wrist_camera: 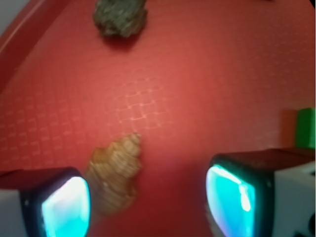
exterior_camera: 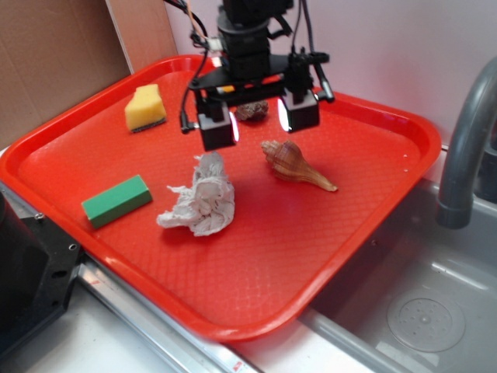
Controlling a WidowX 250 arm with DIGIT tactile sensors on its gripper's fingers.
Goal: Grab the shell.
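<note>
Exterior: gripper [exterior_camera: 258, 120] raised over tray [exterior_camera: 326, 256] near far edge, jaws spread wide, nothing held; shell [exterior_camera: 293, 163] lying mid-tray just below, clear of pads. Wrist: shell [wrist_camera: 115, 170] beside one pad [wrist_camera: 64, 207], ungripped; rock [wrist_camera: 120, 17] beyond.

A red tray [exterior_camera: 365, 225] carries everything. At its far left corner sits a yellow sponge [exterior_camera: 145, 107]; near its left edge lies a green block [exterior_camera: 116, 200]. A crumpled paper wad [exterior_camera: 200, 197] rests mid-tray, a grey rock [wrist_camera: 120, 17] by the far rim. A faucet [exterior_camera: 466, 148] rises right of the tray, above a sink [exterior_camera: 419, 311].
</note>
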